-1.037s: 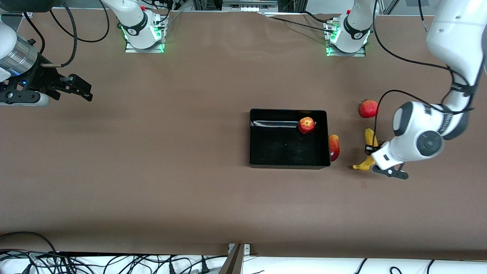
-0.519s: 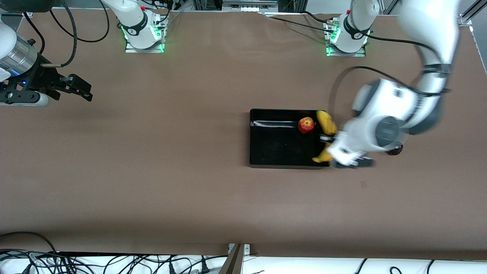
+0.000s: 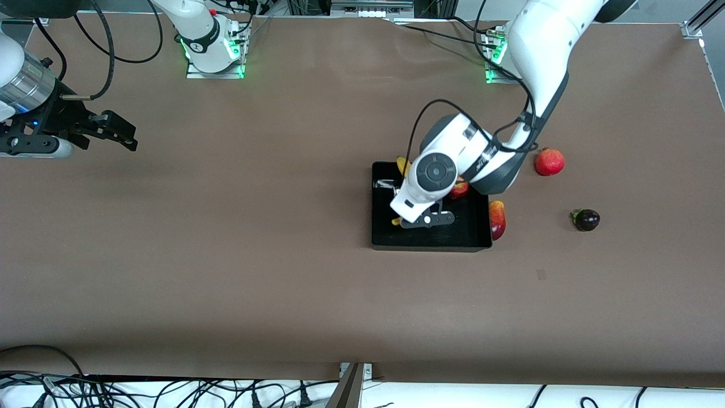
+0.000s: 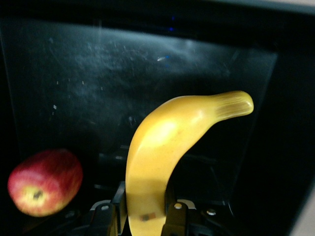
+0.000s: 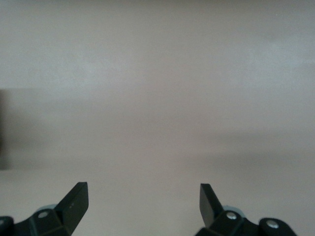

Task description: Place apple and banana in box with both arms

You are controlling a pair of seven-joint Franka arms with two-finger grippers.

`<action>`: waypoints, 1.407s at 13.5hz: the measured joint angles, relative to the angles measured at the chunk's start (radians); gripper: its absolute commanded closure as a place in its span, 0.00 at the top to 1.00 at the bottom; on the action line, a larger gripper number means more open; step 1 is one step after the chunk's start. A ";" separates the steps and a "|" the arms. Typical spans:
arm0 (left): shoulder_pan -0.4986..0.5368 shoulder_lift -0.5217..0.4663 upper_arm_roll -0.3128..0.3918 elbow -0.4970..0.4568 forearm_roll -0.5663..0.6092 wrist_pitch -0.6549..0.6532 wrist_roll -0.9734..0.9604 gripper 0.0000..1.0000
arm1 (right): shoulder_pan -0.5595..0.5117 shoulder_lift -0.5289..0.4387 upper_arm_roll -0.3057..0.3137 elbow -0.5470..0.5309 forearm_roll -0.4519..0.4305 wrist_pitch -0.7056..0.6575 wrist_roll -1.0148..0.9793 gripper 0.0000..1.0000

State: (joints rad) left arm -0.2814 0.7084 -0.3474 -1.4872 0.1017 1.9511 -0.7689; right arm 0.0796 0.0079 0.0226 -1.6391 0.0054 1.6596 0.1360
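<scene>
The black box [image 3: 378, 235] lies on the table's middle. The apple [image 3: 461, 189] lies in it, mostly hidden under the left arm; it shows clearly in the left wrist view [image 4: 44, 183]. My left gripper [image 3: 400, 195] is shut on the yellow banana [image 3: 402, 166] and holds it just over the box's inside. In the left wrist view the fingers [image 4: 118, 196] clamp the banana [image 4: 167, 142] about its middle, with the glossy box floor [image 4: 98, 73] under it. My right gripper [image 3: 126, 136] waits open and empty over bare table at the right arm's end, its own view showing only table between its fingertips [image 5: 142, 201].
An elongated red-and-yellow fruit [image 3: 497, 219] lies against the box's outer wall toward the left arm's end. A round red fruit with a crown [image 3: 549, 161] and a small dark fruit [image 3: 586, 220] lie farther toward that end.
My left arm has carried the banana from the table at the left arm's end to over the box. The small dark fruit has come into sight. The right arm has not moved.
</scene>
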 measured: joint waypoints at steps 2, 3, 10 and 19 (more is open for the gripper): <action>0.008 0.018 0.004 0.000 0.009 0.016 0.001 0.77 | 0.000 0.000 0.000 0.000 0.000 0.000 0.000 1.00; 0.008 0.024 0.006 0.000 0.011 0.018 0.001 1.00 | 0.000 0.000 0.000 0.000 0.000 0.001 0.000 1.00; 0.149 -0.073 0.006 0.082 0.012 -0.161 0.082 1.00 | 0.000 0.000 0.000 0.000 0.000 0.005 0.000 1.00; 0.339 -0.447 0.141 0.062 0.014 -0.412 0.653 1.00 | 0.000 0.001 0.000 0.001 0.000 0.008 0.000 1.00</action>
State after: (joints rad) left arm 0.0574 0.2611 -0.2059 -1.4248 0.1156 1.5388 -0.1158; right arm 0.0794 0.0088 0.0225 -1.6377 0.0054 1.6674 0.1360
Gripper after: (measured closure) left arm 0.000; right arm 0.000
